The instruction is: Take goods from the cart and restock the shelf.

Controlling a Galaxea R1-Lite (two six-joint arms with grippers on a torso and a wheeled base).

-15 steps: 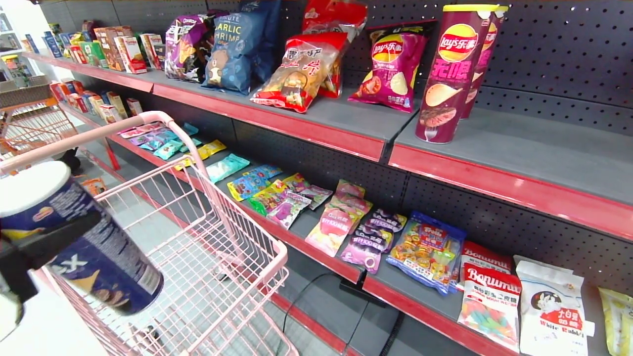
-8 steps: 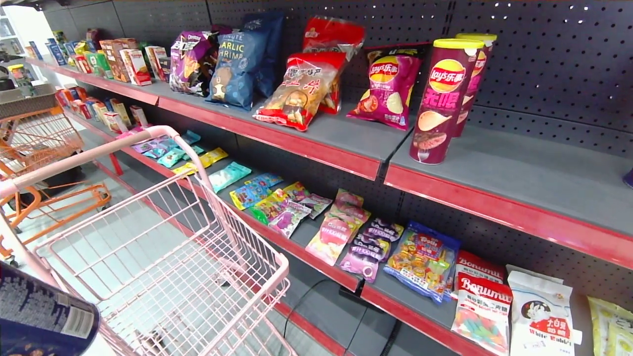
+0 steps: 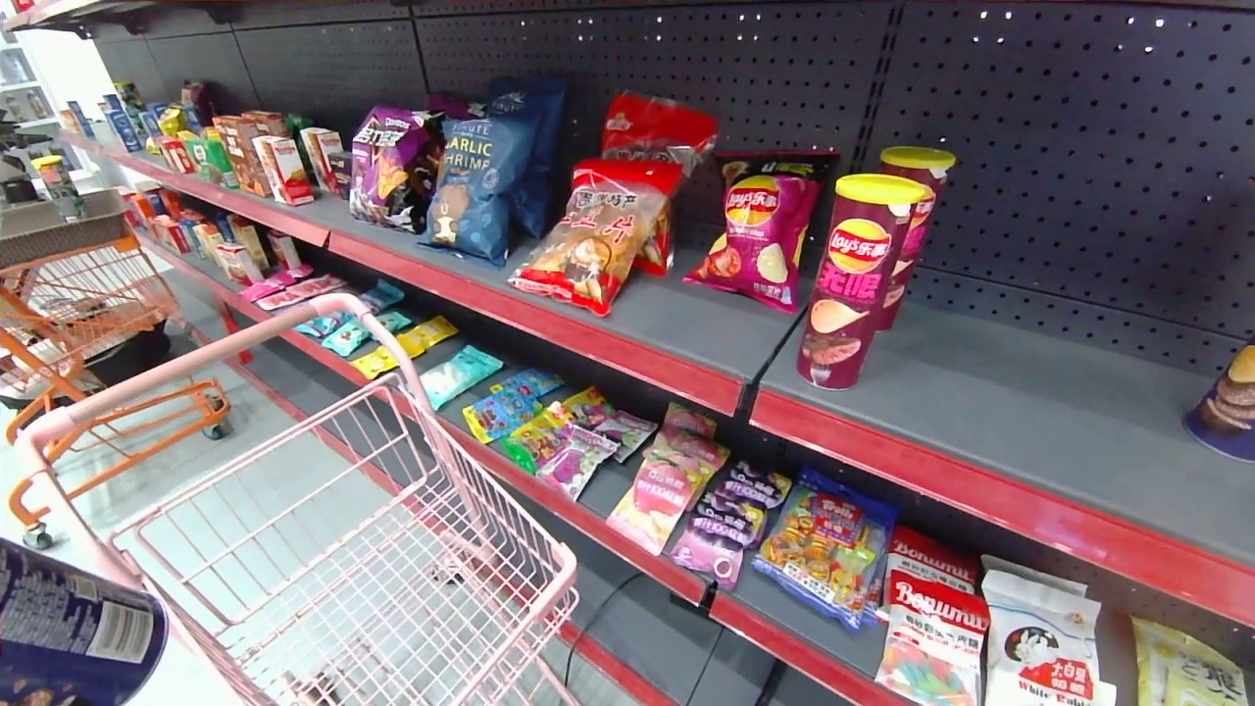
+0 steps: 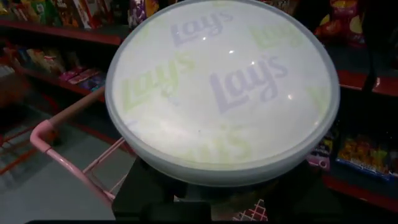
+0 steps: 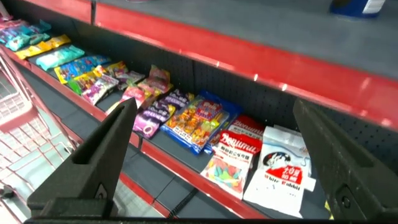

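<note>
Right up close, my left gripper [image 4: 199,198] is closed on a blue chip canister [image 3: 74,637]. Its pale round lid [image 4: 221,87] faces the wrist camera, and the can hangs tilted beside the near corner of the pink cart [image 3: 196,363], off any surface. My right gripper [image 5: 214,106] is spread wide with nothing between its fingers, out in front of the lower shelf [image 5: 186,177].

Past the pink cart's handle an orange cart [image 3: 98,294] stands in the aisle. On the lower shelf, flat candy bags [image 3: 667,480] lie in rows along the red front edge, and a white bag [image 3: 1039,637] sits toward its right end.

Above, the upper shelf [image 3: 980,412] has a bare grey stretch on its right half. A purple chip canister [image 3: 855,279] stands upright near the front edge at the left of that stretch, with a second purple canister [image 3: 912,216] just behind it. At the right end, a dark blue container [image 3: 1226,412] is cut off by the view's edge. Left of the purple cans lean a magenta chip bag [image 3: 760,230], a red snack bag [image 3: 598,240] and a blue shrimp snack bag [image 3: 471,186], with small boxes [image 3: 265,162] toward the far left end.
</note>
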